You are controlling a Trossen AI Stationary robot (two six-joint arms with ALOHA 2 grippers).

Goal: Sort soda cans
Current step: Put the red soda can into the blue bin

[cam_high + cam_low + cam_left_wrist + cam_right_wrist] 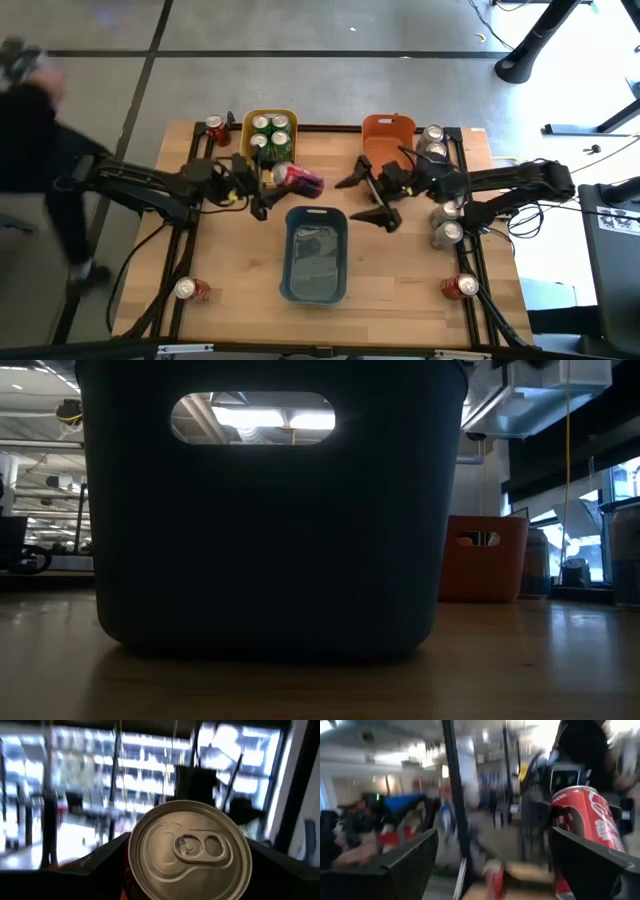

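A red soda can (303, 182) hangs above the table between the yellow bin (247, 122) and the dark blue bin (315, 290), with my left gripper (276, 181) shut on it. Its silver top (190, 851) fills the left wrist view. My right gripper (372, 196) stands open in the air near the orange bin (388, 130), facing the held can (587, 820), with nothing between its fingers (410, 857). Several green cans (270, 132) stand in the yellow bin. Other red cans (216, 128) (190, 290) (460, 287) and silver cans (432, 140) (447, 225) stand near the table's edges. My left gripper holds the red can by its side wall (128, 882), near the top end, one dark finger (97, 862) on each side. The fingers come level from the table's left and lie along the can. Its top faces back toward the wrist. The can lies about level, lifted clear.
The dark blue bin (270, 540) stands at the table's middle front and fills the low view, with the orange bin (485, 560) behind it to the right. A person (40, 150) stands at the table's far left. Bare wood lies left and right of the blue bin.
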